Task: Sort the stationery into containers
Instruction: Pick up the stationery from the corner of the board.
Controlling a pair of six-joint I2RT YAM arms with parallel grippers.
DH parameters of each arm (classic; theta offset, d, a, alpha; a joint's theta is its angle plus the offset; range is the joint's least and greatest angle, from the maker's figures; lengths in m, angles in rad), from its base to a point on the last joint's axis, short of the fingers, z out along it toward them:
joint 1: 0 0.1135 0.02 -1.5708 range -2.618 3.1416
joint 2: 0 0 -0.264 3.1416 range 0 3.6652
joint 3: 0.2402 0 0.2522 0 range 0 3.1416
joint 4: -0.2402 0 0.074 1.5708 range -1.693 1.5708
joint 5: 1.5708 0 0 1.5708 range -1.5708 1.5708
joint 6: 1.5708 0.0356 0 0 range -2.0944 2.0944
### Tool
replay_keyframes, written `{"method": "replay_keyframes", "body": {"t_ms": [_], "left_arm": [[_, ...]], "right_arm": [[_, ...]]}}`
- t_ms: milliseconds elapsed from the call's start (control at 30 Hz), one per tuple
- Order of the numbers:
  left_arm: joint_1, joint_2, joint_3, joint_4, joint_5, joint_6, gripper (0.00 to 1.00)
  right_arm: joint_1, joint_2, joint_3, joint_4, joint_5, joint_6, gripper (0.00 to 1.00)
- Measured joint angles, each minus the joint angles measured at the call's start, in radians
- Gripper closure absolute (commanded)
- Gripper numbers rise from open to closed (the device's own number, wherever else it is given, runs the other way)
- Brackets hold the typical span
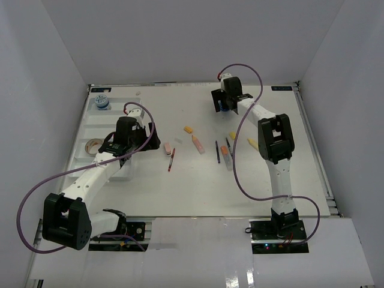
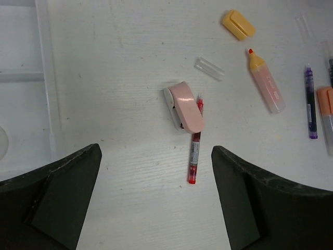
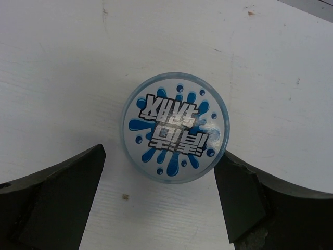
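Note:
My right gripper (image 1: 225,105) is open at the far middle of the table, over a round blue-white tub (image 3: 175,127). In the right wrist view the gripper (image 3: 158,192) has the tub's near edge between its fingertips, and the right finger sits close to the rim. My left gripper (image 2: 156,192) is open and empty, just right of the white tray (image 1: 84,129). A pink mini stapler and a red pen (image 2: 195,151) lie ahead of it. The tray holds a second tub (image 1: 102,102) and a tan tape roll (image 1: 94,144).
On the table's middle lie a yellow marker cap, a pink marker with an orange tip (image 2: 265,80), a clear cap (image 2: 209,68), a purple pen (image 2: 310,101) and an orange marker (image 1: 225,155). Two more yellow pieces (image 1: 232,135) (image 1: 252,143) lie beside the right arm.

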Motion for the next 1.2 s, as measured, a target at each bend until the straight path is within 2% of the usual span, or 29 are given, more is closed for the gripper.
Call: {"method": "replay_keyframes", "body": {"t_ms": [300,467,500,533,600,667,700,733,833,900,967,1200], "left_arm": [[0.000,0.004,0.000,0.006,-0.007,0.011,0.02],[0.000,0.015,0.000,0.011,-0.008,0.015,0.02],[0.000,0.018,0.000,0.011,-0.008,0.015,0.02],[0.000,0.018,0.000,0.011,-0.008,0.016,0.02],[0.000,0.018,0.000,0.012,-0.008,0.017,0.02],[0.000,0.018,0.000,0.011,-0.009,0.018,0.02],[0.000,0.018,0.000,0.011,-0.010,0.018,0.02],[0.000,0.018,0.000,0.011,-0.010,0.018,0.02],[0.000,0.018,0.000,0.011,-0.010,0.019,0.02],[0.000,0.018,0.000,0.011,-0.012,0.019,0.02],[0.000,0.018,0.000,0.011,-0.023,0.021,0.02],[0.000,0.017,0.000,0.011,-0.033,0.026,0.02]], "right_arm": [[-0.026,0.050,0.040,0.026,-0.014,-0.015,0.08],[-0.034,0.077,0.061,0.038,-0.041,-0.020,0.00],[-0.036,0.079,0.061,0.042,-0.048,-0.022,0.01],[-0.036,0.080,0.061,0.045,-0.055,-0.023,0.10],[-0.036,0.080,0.061,0.051,-0.064,-0.030,0.17],[-0.036,0.080,0.061,0.066,-0.071,-0.033,0.29],[-0.036,0.080,0.061,0.072,-0.077,-0.033,0.40],[-0.036,0.080,0.061,0.076,-0.080,-0.038,0.46],[-0.036,0.080,0.061,0.080,-0.087,-0.042,0.49],[-0.036,0.077,0.048,0.097,-0.092,-0.047,0.55],[-0.034,0.056,0.007,0.127,-0.098,-0.053,0.55],[0.024,-0.197,-0.308,0.157,-0.120,-0.082,0.53]]}}
